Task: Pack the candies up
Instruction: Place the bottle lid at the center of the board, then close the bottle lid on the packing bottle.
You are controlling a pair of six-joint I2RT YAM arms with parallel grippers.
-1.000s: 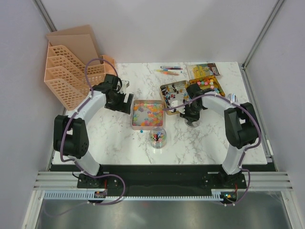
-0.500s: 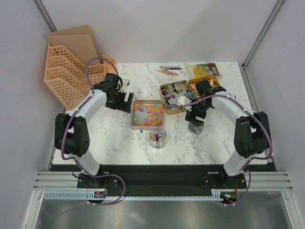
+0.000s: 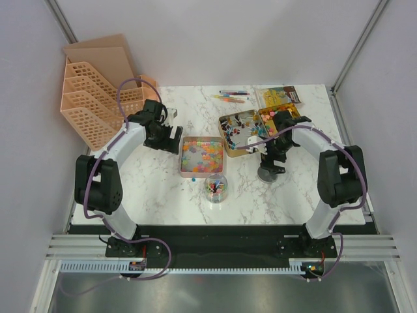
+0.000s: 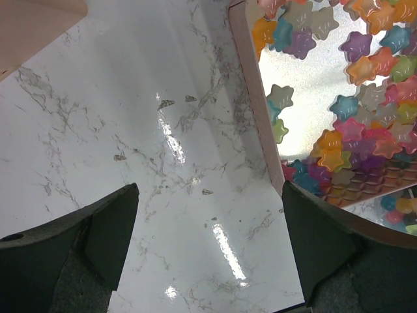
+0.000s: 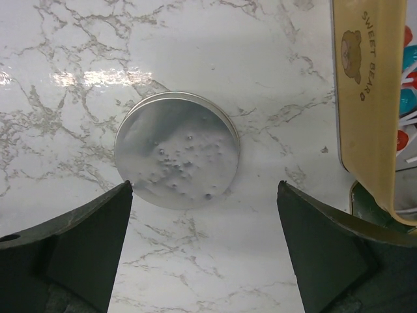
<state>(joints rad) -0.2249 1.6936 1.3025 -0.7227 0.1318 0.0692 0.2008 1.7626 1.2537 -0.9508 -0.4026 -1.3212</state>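
Observation:
Star-shaped multicoloured candies [image 3: 203, 155] [image 4: 365, 111] fill a pink square tray [image 3: 183, 158] [image 4: 255, 98] at mid-table. More candies lie in a small clear jar [image 3: 215, 188] in front of the tray and in two open tins [image 3: 229, 121]. My left gripper [image 3: 167, 138] [image 4: 208, 244] hangs open over bare marble just left of the tray. My right gripper [image 3: 276, 155] [image 5: 205, 244] is open with nothing between its fingers. It hovers beside a round silver lid [image 3: 267, 174] [image 5: 176, 150] lying flat on the table.
Orange mesh file holders [image 3: 98, 98] stand at the back left. Coloured pens [image 3: 231, 96] and a candy bag [image 3: 281, 95] lie at the back. The yellow tin's rim [image 5: 365, 98], printed "SWEET BEAR", runs close to my right finger. One loose candy [image 3: 193, 177] lies before the tray.
My right gripper has opened and let go of the silver lid, which now rests on the table. The right arm shifted slightly right. The left arm has barely moved.

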